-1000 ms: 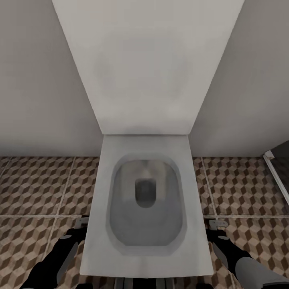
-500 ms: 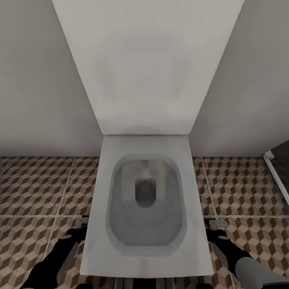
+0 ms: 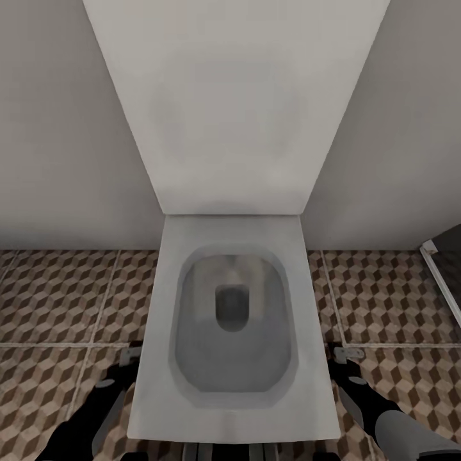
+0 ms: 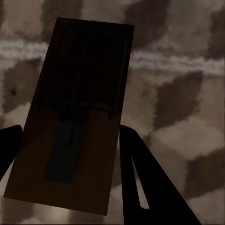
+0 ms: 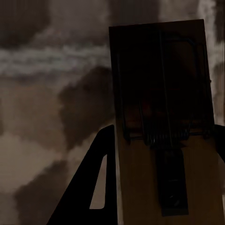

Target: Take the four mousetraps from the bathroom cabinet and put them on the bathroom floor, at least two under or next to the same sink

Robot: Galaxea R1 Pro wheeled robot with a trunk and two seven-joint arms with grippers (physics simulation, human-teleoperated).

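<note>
Left gripper dropped slightly; both fingers pinch mousetraps — light, stiff slabs, held by long edges.

— What blocks us ahead?
— The toilet fills the middle, its raised lid against the wall.
— And beside it?
— We have open bathroom floor on both sides; a dark frame edge narrows the far right.
</note>
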